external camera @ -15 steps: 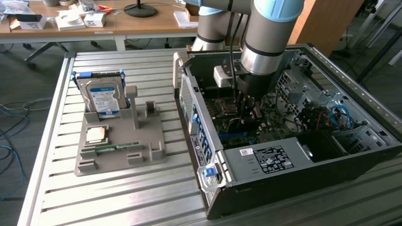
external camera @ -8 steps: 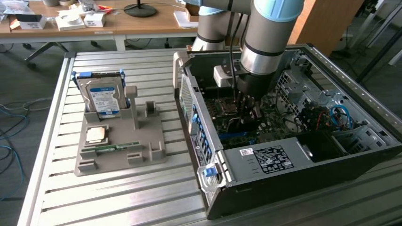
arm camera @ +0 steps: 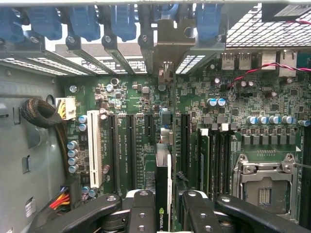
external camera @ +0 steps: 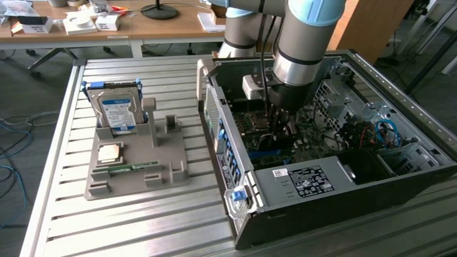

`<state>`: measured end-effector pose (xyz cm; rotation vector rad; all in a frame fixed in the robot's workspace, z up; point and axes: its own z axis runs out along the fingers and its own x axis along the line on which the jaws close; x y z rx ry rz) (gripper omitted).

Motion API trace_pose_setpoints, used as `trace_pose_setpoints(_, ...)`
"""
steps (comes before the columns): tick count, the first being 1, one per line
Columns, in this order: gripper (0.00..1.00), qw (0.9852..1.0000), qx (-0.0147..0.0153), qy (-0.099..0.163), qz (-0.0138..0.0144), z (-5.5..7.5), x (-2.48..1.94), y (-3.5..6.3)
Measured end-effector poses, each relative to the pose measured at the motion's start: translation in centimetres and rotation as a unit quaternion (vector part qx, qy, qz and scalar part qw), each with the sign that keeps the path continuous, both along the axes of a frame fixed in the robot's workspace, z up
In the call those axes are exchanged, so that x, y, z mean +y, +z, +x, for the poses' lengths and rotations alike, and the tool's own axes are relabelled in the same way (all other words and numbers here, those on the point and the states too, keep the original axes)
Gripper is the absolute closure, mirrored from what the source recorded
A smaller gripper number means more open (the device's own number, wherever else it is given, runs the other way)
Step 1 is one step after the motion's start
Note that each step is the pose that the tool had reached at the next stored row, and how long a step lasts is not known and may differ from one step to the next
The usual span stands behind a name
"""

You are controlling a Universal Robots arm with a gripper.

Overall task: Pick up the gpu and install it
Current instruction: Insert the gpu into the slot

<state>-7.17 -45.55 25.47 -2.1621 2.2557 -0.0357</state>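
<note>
The gpu (arm camera: 163, 194) stands on edge between the two black fingers (arm camera: 141, 213) of my hand (arm camera: 163, 216), and in the wrist view I see it as a thin dark card running away from the camera, with a green logo on the near end and its pale metal bracket (arm camera: 167, 53) reaching up to the row of rear slot openings. I read the hand as clamped on the card, one finger pressed to each face. The card sits over the motherboard (arm camera: 146, 126), in line with the long black expansion slots (arm camera: 130, 145) (whether its edge has seated in one I cannot tell from here). A white slot (arm camera: 94, 148) lies to one side of it and the empty processor socket (arm camera: 265, 182) to the other. From the exterior view, the arm (external camera: 303, 48) reaches straight down into the open computer case (external camera: 321, 176), which lies on its side on the slatted metal counter (external camera: 143, 225), and the hand (external camera: 275, 126) is low inside, close to the board. On the exterior view's left, well apart from the case, a grey holder (external camera: 136, 166) stands on the counter with a blue-labelled hard drive (external camera: 117, 112) upright in it, a processor chip (external camera: 108, 153) lying flat, and a slim green RAM stick (external camera: 127, 167) near its front edge.
</note>
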Motion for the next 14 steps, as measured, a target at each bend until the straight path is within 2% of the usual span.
trace_pose_setpoints(3,0.74,1.0000,0.0000,0.000,0.0007,0.00,0.00,-0.02)
trace_pose_setpoints(14,0.74,1.0000,0.0000,0.000,0.0006,-0.01,0.00,-0.20)
